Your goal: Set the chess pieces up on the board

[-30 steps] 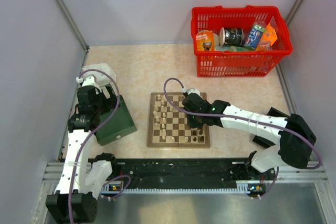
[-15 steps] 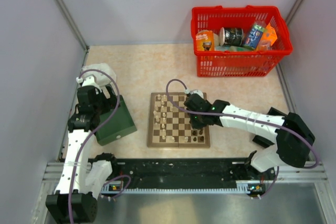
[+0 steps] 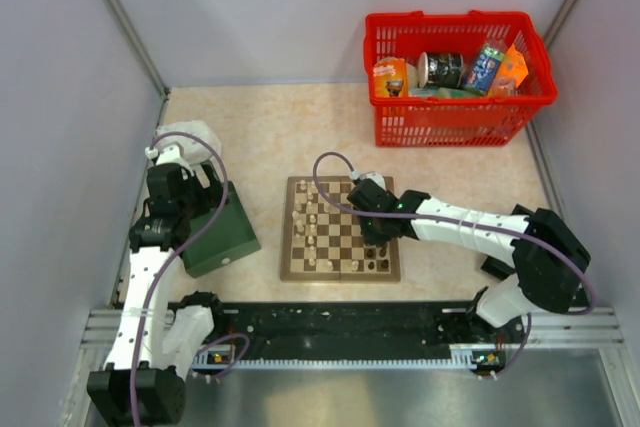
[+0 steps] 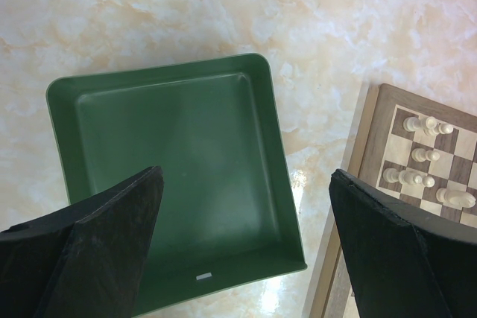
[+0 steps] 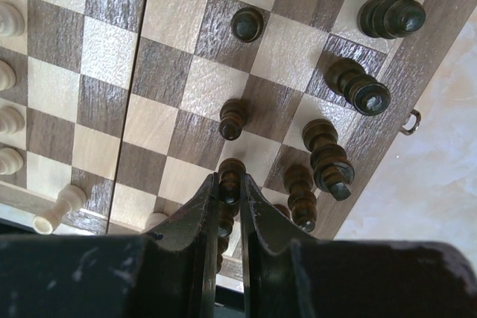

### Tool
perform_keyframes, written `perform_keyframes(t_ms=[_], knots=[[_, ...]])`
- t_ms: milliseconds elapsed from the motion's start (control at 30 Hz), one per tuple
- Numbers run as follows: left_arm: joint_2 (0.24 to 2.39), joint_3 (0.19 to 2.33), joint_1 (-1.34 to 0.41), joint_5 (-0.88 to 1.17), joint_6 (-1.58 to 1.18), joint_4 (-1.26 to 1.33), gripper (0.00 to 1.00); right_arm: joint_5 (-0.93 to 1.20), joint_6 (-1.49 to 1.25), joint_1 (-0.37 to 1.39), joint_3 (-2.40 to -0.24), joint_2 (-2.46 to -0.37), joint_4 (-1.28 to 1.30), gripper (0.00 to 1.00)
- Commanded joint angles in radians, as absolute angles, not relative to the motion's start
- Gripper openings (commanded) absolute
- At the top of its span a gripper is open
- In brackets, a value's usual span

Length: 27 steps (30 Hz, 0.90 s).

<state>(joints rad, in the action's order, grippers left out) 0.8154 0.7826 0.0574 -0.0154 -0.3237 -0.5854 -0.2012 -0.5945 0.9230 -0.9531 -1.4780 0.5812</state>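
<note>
The board (image 3: 340,274) lies at the middle of the table, with the dark green box (image 4: 171,139) just beside it at 9 o'clock and a red basket (image 3: 450,125) of packets well apart at 1 o'clock.

The right gripper (image 5: 229,184) hangs over the board's 3 o'clock half, its fingers pressed in on the head of a dark brown pawn (image 5: 230,172). Whether the pawn's foot touches the board cannot be told.

In the right wrist view, the other dark pieces (image 5: 358,87) stand upright in a loose cluster from 12 to 4 o'clock of the held pawn. One of them stands just beside it at 12 o'clock. The cream pieces (image 3: 310,219) gather on the board's 9 o'clock half, several in a column near that edge.

The left gripper (image 4: 244,180) hovers above the green box with its fingers spread wide and nothing between them. The board's corner with a few cream pieces shows at 3 o'clock of it.
</note>
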Motion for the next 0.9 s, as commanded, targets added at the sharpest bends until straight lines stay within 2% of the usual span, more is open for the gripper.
perform_keyframes(t_ms=[0, 467, 867], knots=[[0.805, 0.787, 0.057, -0.012, -0.322, -0.561, 0.99, -0.235, -0.594, 0.907, -0.946, -1.496, 0.555, 0.13], [0.808, 0.785, 0.057, -0.014, -0.322, -0.561, 0.99, -0.242, -0.604, 0.902, -0.942, -1.5, 0.558, 0.13], [0.808, 0.788, 0.057, -0.014, -0.322, -0.56, 0.99, -0.203, -0.589, 0.902, -0.951, -1.488, 0.54, 0.24]])
